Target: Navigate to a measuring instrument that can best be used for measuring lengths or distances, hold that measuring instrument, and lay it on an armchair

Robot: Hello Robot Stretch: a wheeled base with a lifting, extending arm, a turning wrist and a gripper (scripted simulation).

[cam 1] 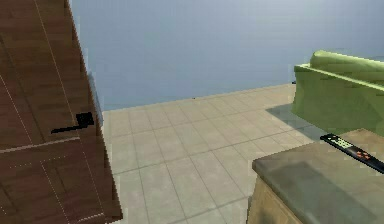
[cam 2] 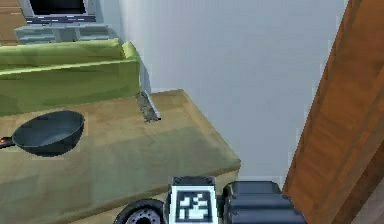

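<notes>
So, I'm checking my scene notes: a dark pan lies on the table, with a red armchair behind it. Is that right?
Not quite: the armchair is green, not red. The arm side view shows the dark pan lying on the table, with the green armchair behind it.

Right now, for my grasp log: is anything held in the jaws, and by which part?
Cannot tell: the jaws' far end is unclear against the table.
</notes>
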